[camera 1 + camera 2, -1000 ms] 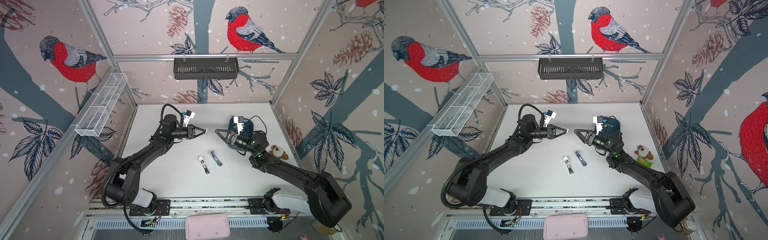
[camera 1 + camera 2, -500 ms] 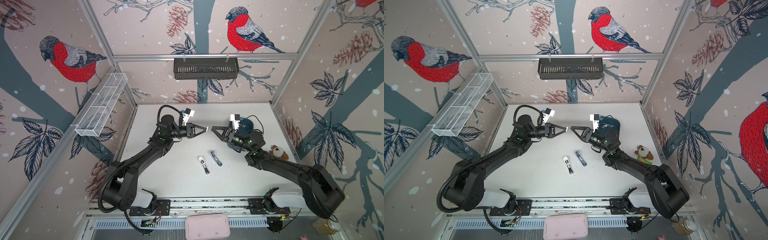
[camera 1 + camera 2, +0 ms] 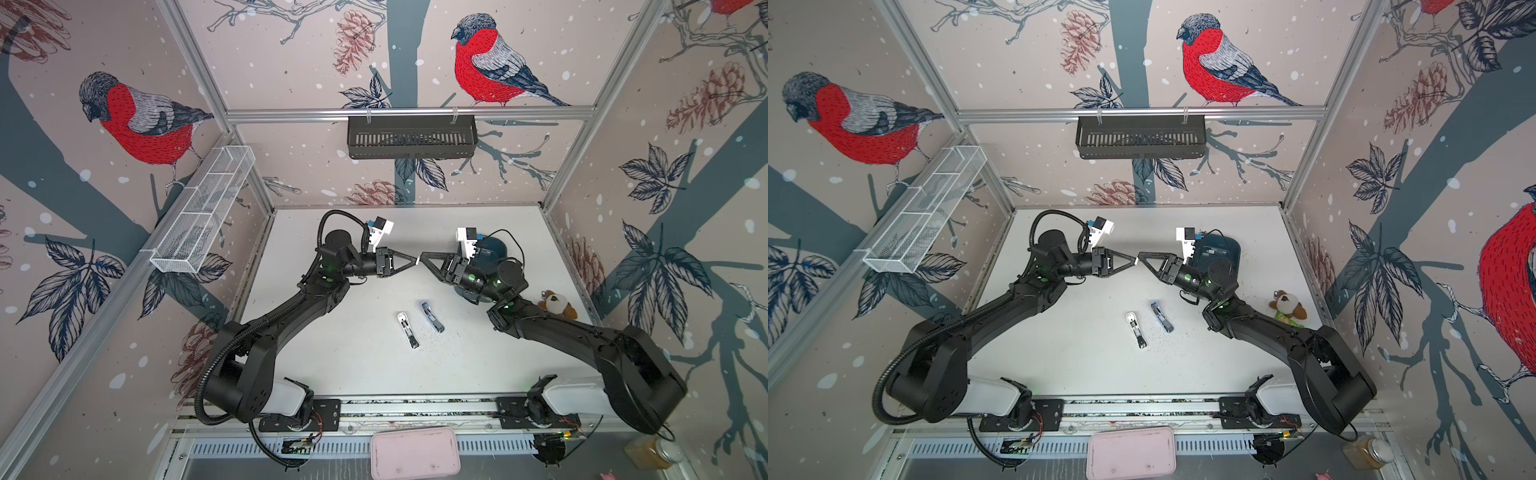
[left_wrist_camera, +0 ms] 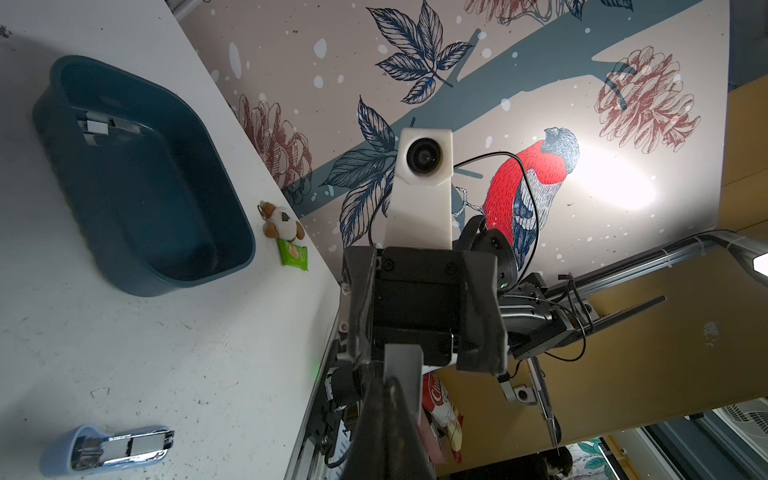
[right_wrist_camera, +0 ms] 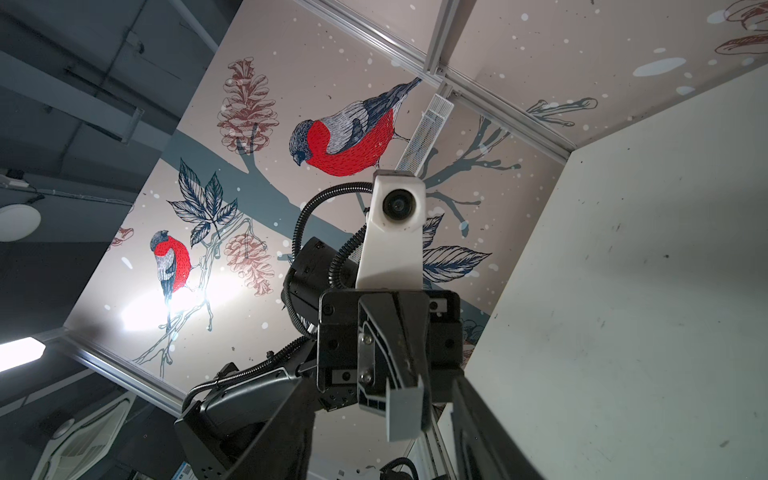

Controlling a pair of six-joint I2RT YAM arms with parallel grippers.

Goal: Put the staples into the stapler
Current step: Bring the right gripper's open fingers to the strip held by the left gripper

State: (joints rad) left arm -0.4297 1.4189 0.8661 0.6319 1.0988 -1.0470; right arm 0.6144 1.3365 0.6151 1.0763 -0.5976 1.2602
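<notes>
In both top views my two grippers meet tip to tip in the air over the back half of the table. My left gripper [image 3: 414, 261] [image 4: 390, 380] is shut on a short silvery-grey strip of staples [image 4: 402, 363] [image 5: 405, 411]. My right gripper [image 3: 424, 257] [image 5: 382, 386] is open, its two fingers either side of that strip and apart from it. A light-blue stapler [image 3: 432, 316] [image 4: 108, 446] lies open on the table below, its chrome channel facing up. A white stapler [image 3: 407, 330] lies open beside it.
A teal bin [image 3: 494, 249] [image 4: 232, 232] at the back right holds more grey strips [image 4: 97, 124]. A plush toy [image 3: 555, 303] and a green packet [image 4: 293, 253] lie by the right wall. One loose staple [image 4: 99, 391] lies on the table. A black basket [image 3: 411, 137] hangs on the back wall.
My right gripper has moved left until its tips reach the left gripper's tip, and its jaws have narrowed a little. The left gripper has kept its hold and barely moved.
</notes>
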